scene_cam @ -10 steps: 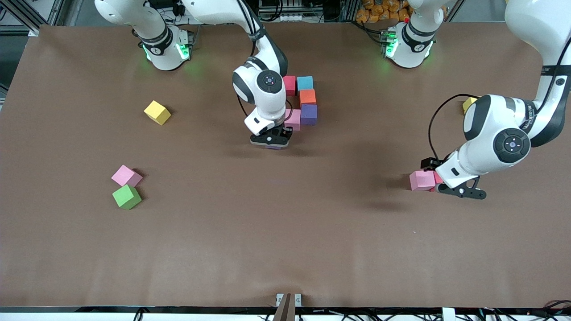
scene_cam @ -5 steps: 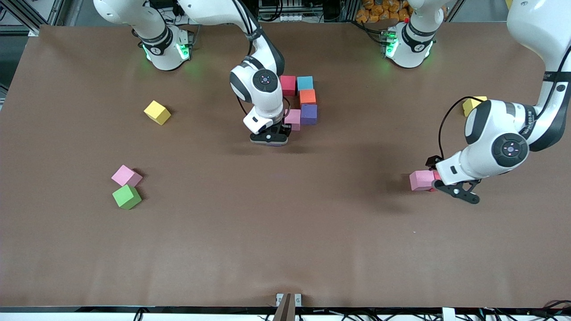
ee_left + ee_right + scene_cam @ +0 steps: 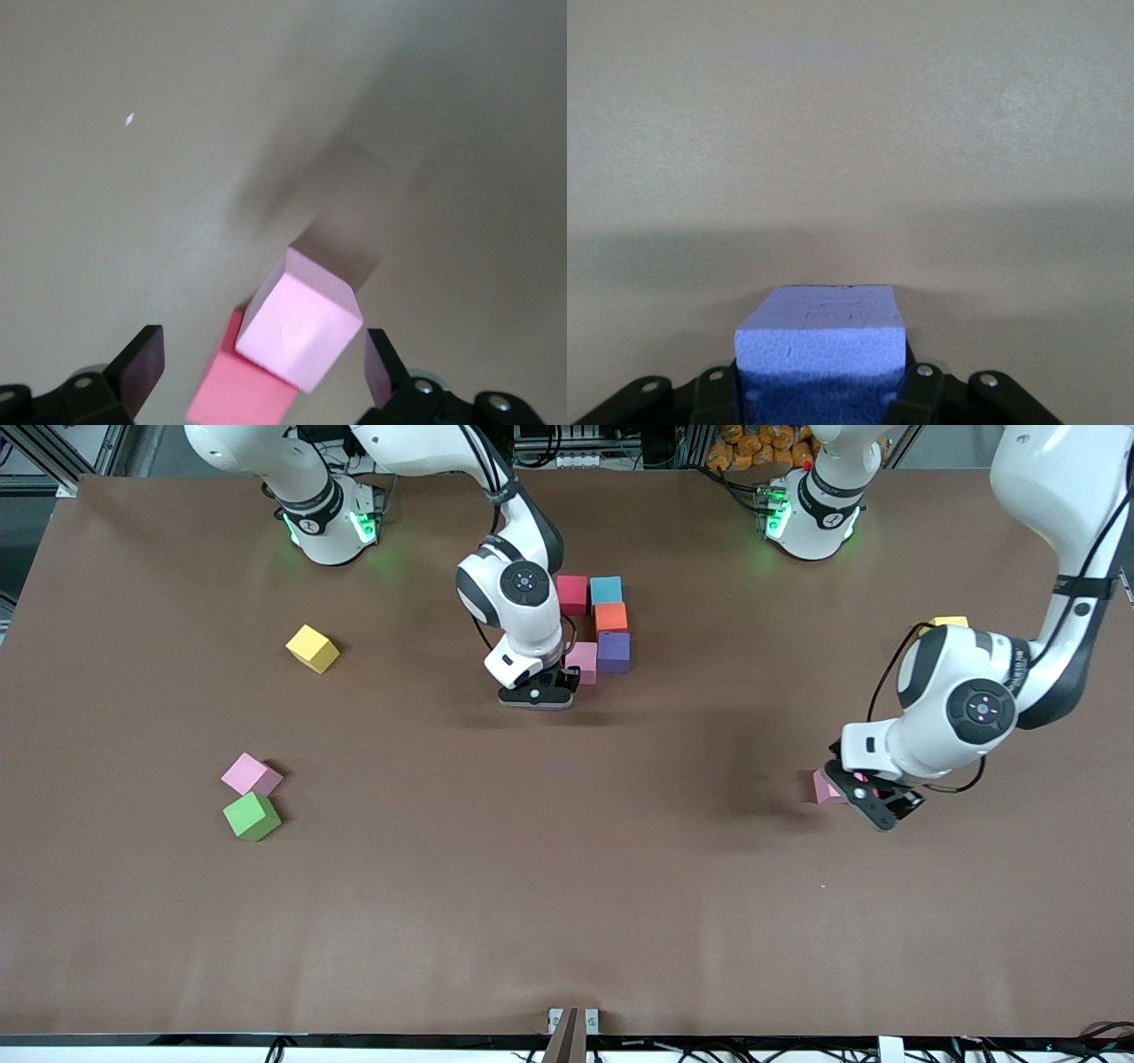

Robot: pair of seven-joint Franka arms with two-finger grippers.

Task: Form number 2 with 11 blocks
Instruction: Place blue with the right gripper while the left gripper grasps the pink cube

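My right gripper (image 3: 535, 696) is shut on a purple block (image 3: 822, 341) and holds it low over the table, beside the pink block (image 3: 582, 661) of a cluster. That cluster also has a red block (image 3: 572, 593), a light blue block (image 3: 606, 590), an orange block (image 3: 610, 616) and a second purple block (image 3: 613, 650). My left gripper (image 3: 873, 799) hangs open over a pink block (image 3: 301, 319) and a red block (image 3: 244, 390) that touch each other. Both lie between its spread fingers (image 3: 142, 367). In the front view that pink block (image 3: 824, 788) shows only at its edge.
A pink block (image 3: 252, 774) and a green block (image 3: 252, 816) sit together toward the right arm's end. One yellow cube (image 3: 312, 647) lies farther from the camera than those two. Another yellow cube (image 3: 948, 622) peeks out by the left arm.
My left gripper has swung over the pink and red pair and now covers most of it. My right gripper has shifted slightly toward the cluster, still holding the purple block.
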